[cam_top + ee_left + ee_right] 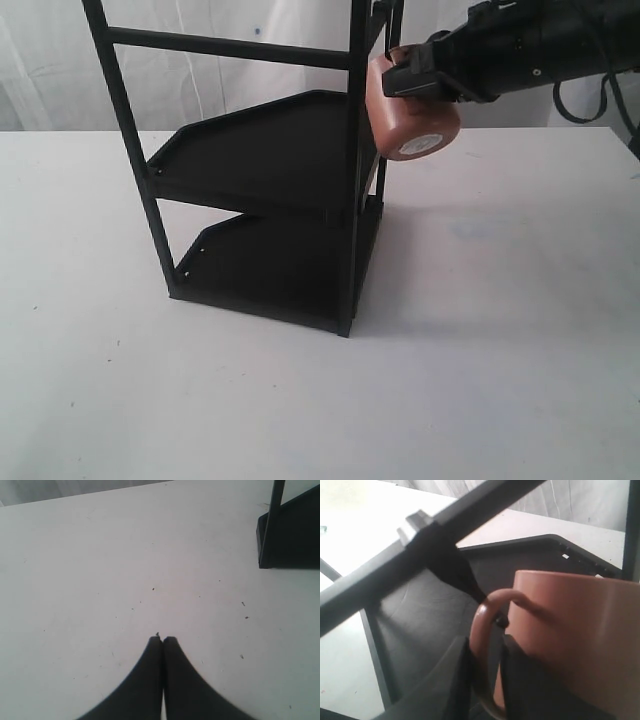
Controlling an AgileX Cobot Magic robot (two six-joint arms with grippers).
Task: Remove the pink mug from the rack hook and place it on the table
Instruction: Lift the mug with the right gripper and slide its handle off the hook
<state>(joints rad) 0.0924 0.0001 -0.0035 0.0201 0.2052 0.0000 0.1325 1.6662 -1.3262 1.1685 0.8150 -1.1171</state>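
Upper right of the exterior frame, item 1, mug (408,118): pink, tipped so that its base with the white sticker (420,145) faces outward. It hangs against the right-hand post of the rack (260,150), well above the table (500,340). In the right wrist view the mug's handle (482,615) is looped over the hook (467,582). The peg's tip sits inside the loop, so I log the mug as not yet lifted free.

Item 2, right claw (412,80): reaches in from the upper right edge of the exterior frame. The right wrist view shows it pinching the handle a little way along from the peg, one finger (460,680) on either side.

Item 3, left claw (162,640): tips pressed together with nothing between them, over bare table, near a foot of the rack. It does not appear in the exterior frame.

Item 4, hazards, my own judgement:
- If I pull away before the loop clears the peg's tip, the handle would catch. That could drag or tip the light rack.
- The grip is on a thin, smooth handle only, so the mug's weight could swing it round or slip it out of the fingers.
- A swing could knock the mug against the post. A slip at this height would mean a hard fall onto the table.
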